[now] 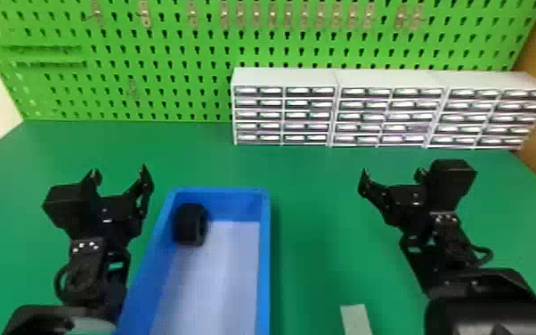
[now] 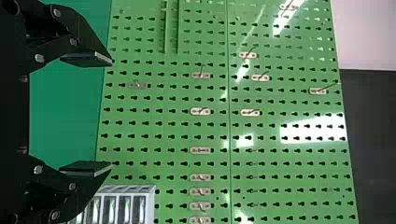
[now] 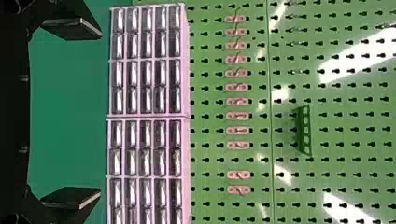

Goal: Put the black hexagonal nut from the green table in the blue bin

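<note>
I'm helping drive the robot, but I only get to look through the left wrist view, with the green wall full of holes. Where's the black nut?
Observer: The black nut is inside the blue bin, near its far left corner.
Operator: Yay! And where's the bin?
Observer: It's on the green table, between the left gripper and the right gripper.
Operator: Is the other gripper, the right one, holding anything?
Observer: No, its fingers are spread apart with nothing between them.
</note>
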